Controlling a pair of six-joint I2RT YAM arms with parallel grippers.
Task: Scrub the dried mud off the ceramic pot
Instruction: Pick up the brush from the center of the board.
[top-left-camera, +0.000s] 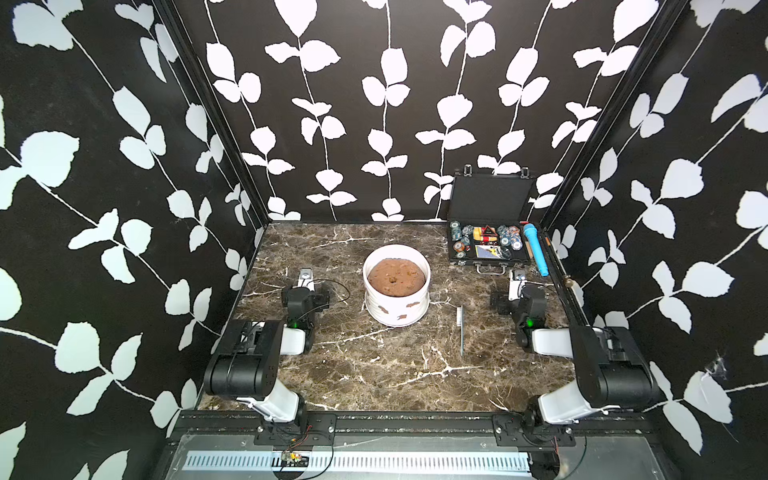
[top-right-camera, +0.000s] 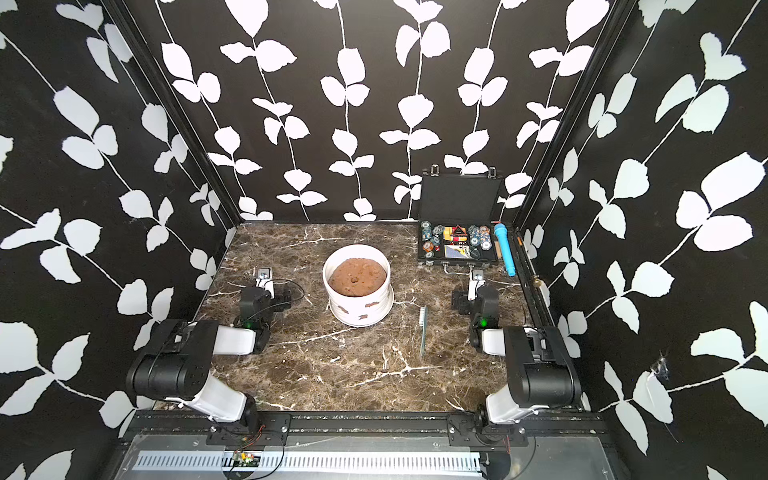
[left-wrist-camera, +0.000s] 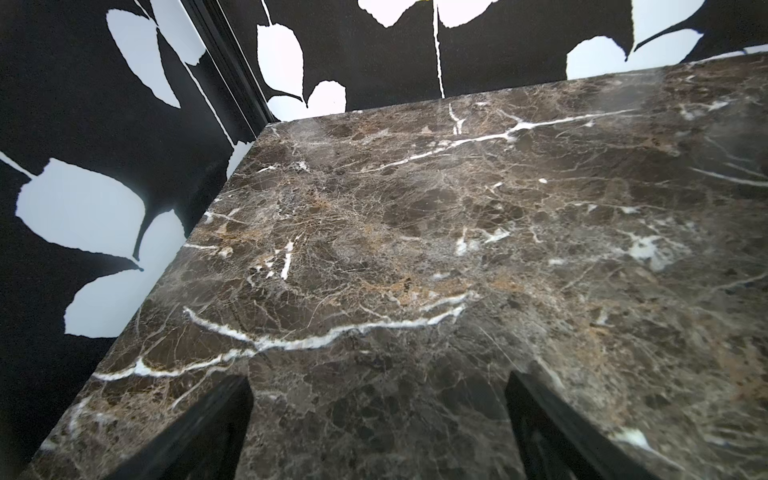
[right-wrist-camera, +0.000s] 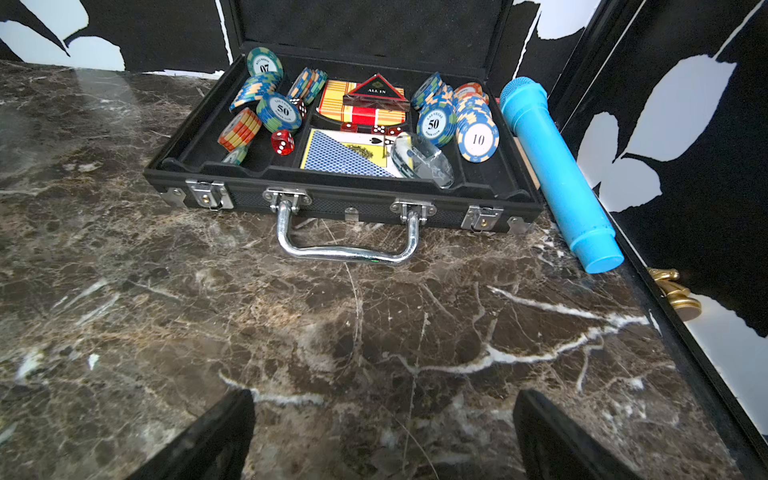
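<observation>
Top views are showing the pot (top-left-camera: 397, 328) sitting mid-worktop (top-left-camera: 374, 374), soil-filled, with reddish mud (top-left-camera: 412, 305) blotching the ribbed white wall that is facing the arms. A brush (top-left-camera: 461, 330) is lying between it and the right arm (top-left-camera: 528, 301), likely staged for pickup. The left arm (top-left-camera: 301, 301) is parked opposite, and both arms' jaws are released, gripping nothing.

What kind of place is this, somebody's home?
Likely a staged robot test booth: leaf-print walls box in a marble-look tabletop; the left arm and right arm mount on the front rail.
</observation>
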